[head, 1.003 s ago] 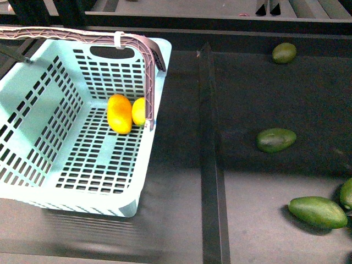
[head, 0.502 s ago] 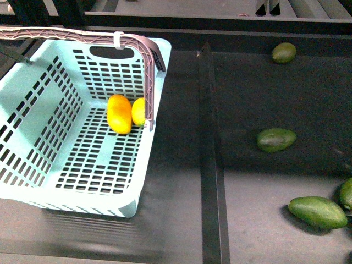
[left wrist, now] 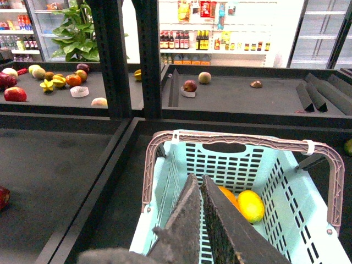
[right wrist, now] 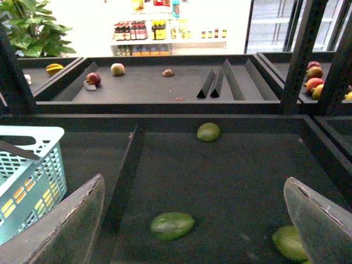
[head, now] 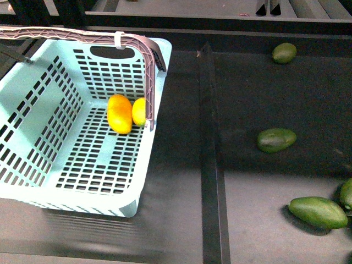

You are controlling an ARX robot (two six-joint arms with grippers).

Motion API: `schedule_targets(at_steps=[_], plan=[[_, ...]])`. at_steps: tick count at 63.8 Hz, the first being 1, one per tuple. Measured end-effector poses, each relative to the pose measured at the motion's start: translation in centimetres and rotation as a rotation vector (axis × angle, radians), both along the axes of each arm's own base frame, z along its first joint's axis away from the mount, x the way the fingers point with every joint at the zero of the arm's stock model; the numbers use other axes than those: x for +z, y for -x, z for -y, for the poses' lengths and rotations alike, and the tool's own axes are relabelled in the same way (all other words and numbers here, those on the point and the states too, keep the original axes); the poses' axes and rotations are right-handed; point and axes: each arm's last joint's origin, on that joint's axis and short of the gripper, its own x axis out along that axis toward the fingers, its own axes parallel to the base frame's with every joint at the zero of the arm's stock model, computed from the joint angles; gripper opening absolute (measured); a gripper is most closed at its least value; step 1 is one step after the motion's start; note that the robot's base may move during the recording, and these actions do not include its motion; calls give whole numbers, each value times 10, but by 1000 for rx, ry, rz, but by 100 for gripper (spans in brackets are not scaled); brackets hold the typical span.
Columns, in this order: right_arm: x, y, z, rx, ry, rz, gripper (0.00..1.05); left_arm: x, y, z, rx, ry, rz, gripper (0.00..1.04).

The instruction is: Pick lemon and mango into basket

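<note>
The teal basket (head: 34, 107) stands at the left of the front view, its brown handle (head: 77, 35) swung up. Inside, against the right wall, the yellow-orange mango (head: 119, 114) lies touching the smaller yellow lemon (head: 138, 111), which the handle partly hides. Neither arm shows in the front view. In the left wrist view my left gripper (left wrist: 197, 179) is shut with nothing in it, hanging above the basket (left wrist: 286, 187); its fingers cover part of the mango (left wrist: 226, 194), and the lemon (left wrist: 250, 205) lies beside it. My right gripper (right wrist: 193, 181) is open and empty over the dark shelf.
A raised black divider (head: 209, 143) runs front to back just right of the basket. Several green oval fruits lie on the right shelf section (head: 276, 139) (head: 284, 53) (head: 318, 212). The right wrist view shows a green fruit (right wrist: 172, 225) between its fingers' span.
</note>
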Motion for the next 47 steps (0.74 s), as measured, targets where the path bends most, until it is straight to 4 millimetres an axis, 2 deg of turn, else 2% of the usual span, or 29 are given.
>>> schedule_targets(at_steps=[9,23,27,33,36,47], plan=[[0,0,0,0,0,0,96,0,0,0,0,1,0,4],[0,0,0,0,0,0,96,0,0,0,0,0,0,49],[0,0,0,0,0,0,96,0,0,0,0,0,0,66],[0,0,0,0,0,0,96,0,0,0,0,0,0,86],[0,0,0,0,0,0,96,0,0,0,0,0,0,99],[0,0,0,0,0,0,96,0,0,0,0,-2,0,98]])
